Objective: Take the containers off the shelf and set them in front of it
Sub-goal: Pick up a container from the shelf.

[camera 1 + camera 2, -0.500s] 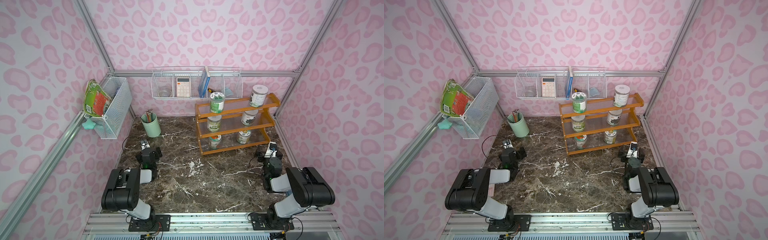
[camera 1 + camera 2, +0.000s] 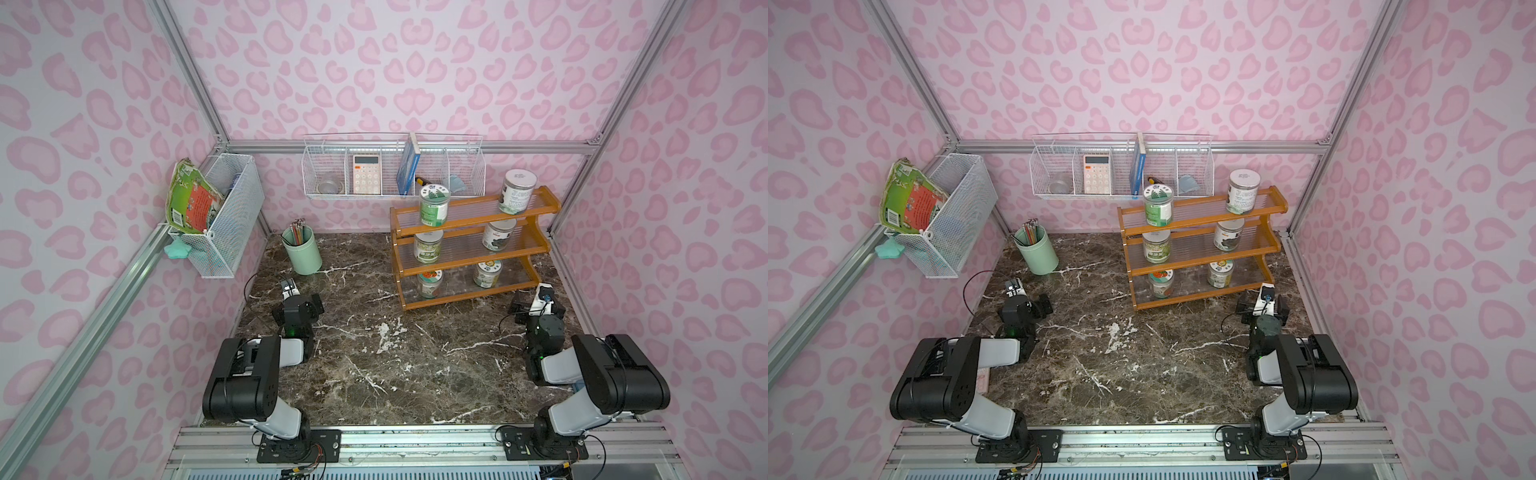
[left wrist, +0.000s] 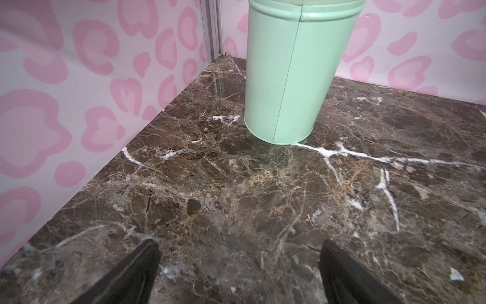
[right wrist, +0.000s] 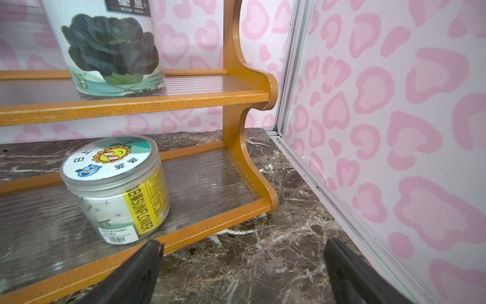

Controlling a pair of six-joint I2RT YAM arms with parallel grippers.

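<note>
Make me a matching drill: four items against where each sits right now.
Items
1. sunflower jar
2. dark-leaf jar
3. mint-green pencil cup
4. calculator

Places
A. white wire wall basket
B. bottom shelf tier
C. marble tabletop
D. middle shelf tier

Pairs: 1-B, 2-D, 3-C, 4-A
</note>
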